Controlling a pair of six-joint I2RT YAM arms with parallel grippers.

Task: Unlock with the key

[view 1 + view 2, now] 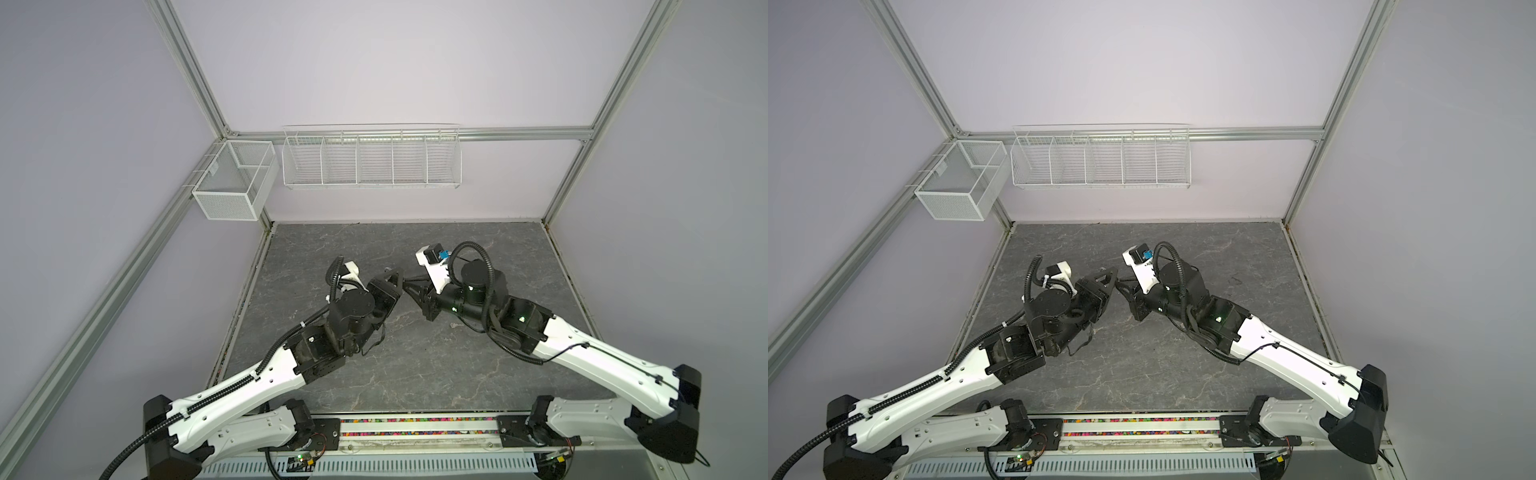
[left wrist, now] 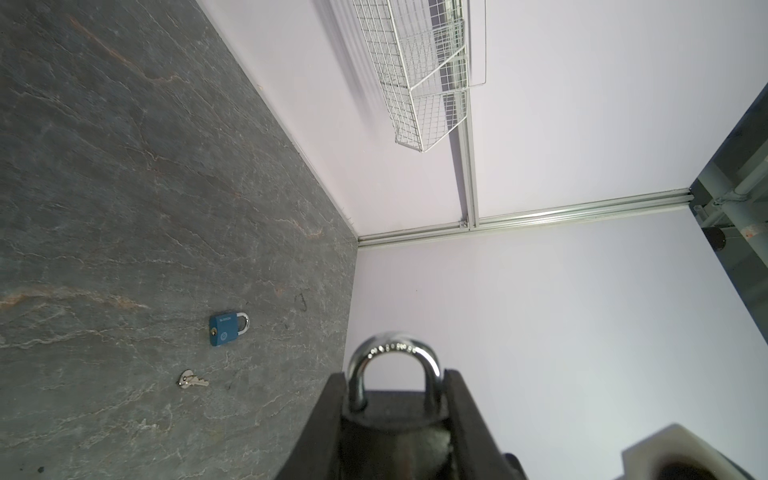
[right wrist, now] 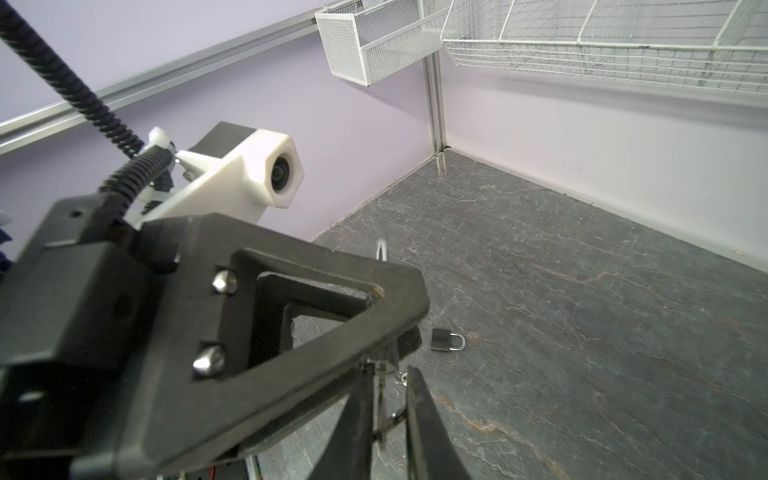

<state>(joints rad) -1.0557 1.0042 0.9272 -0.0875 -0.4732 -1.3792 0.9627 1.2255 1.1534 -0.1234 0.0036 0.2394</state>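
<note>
Arms meet above mid-table with padlock and key

The left gripper [image 2: 395, 390] is clamped on a black padlock [image 2: 395, 415], held above the centre of the table [image 2: 124, 166]. The right gripper [image 3: 390, 370], facing it from the right, has a key [image 3: 380, 399] between its fingers, close to the padlock. Whether they pinch it cannot be told. A blue lock [image 2: 228, 329] and a spare key [image 2: 192, 380] lie on the table.

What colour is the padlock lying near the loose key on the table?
The padlock is blue; the left wrist view shows it best.
</note>
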